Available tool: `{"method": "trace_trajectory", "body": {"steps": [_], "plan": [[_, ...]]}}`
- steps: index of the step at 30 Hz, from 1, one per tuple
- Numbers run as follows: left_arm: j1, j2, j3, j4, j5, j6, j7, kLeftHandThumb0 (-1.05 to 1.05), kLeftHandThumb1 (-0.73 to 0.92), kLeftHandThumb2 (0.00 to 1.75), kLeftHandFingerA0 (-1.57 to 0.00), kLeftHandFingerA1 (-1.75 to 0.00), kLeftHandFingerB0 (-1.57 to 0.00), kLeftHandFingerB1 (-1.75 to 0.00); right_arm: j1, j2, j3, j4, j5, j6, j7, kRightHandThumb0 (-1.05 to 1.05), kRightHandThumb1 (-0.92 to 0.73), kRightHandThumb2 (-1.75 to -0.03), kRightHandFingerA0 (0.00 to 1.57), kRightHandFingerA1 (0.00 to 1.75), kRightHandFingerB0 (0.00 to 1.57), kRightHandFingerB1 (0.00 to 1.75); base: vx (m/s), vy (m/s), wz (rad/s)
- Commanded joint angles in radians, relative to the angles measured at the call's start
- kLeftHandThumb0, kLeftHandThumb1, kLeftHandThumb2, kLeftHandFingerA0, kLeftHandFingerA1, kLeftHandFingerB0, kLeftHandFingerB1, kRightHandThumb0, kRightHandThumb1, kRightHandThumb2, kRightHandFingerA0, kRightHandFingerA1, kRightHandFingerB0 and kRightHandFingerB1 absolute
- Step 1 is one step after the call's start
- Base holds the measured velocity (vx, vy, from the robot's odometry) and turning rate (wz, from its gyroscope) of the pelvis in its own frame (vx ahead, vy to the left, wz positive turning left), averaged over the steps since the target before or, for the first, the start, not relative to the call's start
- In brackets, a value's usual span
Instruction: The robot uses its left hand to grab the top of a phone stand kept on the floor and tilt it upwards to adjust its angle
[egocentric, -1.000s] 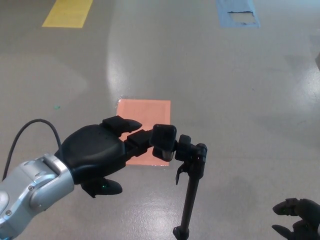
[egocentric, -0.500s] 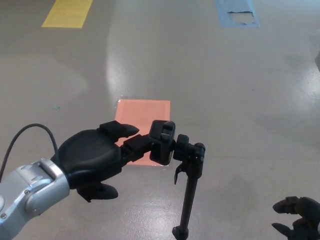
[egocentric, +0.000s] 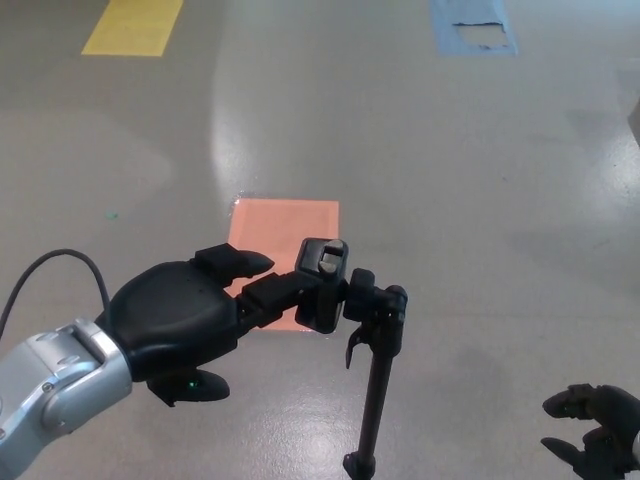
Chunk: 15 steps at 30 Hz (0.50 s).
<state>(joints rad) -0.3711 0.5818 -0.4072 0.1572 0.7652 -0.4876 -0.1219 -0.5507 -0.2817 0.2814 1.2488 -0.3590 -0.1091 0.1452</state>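
The phone stand (egocentric: 372, 380) stands on the floor (egocentric: 480, 180) at about 6 o'clock from the picture's centre, its pole rising from a foot at the bottom edge to a clamp head (egocentric: 323, 284) just below centre. The left hand (egocentric: 190, 315) lies at 9 o'clock of that head, its fingers (egocentric: 275, 290) touching the head's left side, with the forearm (egocentric: 55, 395) running off toward 8 o'clock. A square floor patch (egocentric: 285, 240) lies behind hand and head, at 12 o'clock of them. Far behind, one floor marking (egocentric: 133, 25) sits at 11 o'clock and another (egocentric: 472, 25) at 1 o'clock. The right hand (egocentric: 595, 440) is at 4 o'clock of the stand, well apart.
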Motion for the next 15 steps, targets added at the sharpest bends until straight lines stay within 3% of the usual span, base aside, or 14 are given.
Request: {"method": "trace_trajectory", "body": {"steps": [1, 15], "plan": [[0.02, 0.02, -0.01, 0.005, 0.016, -0.001, -0.028, -0.34, 0.45, 0.67, -0.04, -0.32, -0.01, -0.15, 0.001, -0.016, 0.001, 0.001, -0.009, 0.002, -0.001, -0.61, -0.77, -0.63, 0.18, 0.32, 0.25, 0.3, 0.0, 0.0, 0.0], [0.005, 0.012, 0.001, 0.011, 0.046, 0.047, -0.011, -0.36, 0.44, 0.68, -0.03, -0.32, 0.0, -0.12, -0.001, -0.013, -0.001, 0.003, -0.007, 0.005, 0.001, -0.63, -0.77, -0.63, 0.17, 0.32, 0.25, 0.3, 0.0, 0.0, 0.0]]}}
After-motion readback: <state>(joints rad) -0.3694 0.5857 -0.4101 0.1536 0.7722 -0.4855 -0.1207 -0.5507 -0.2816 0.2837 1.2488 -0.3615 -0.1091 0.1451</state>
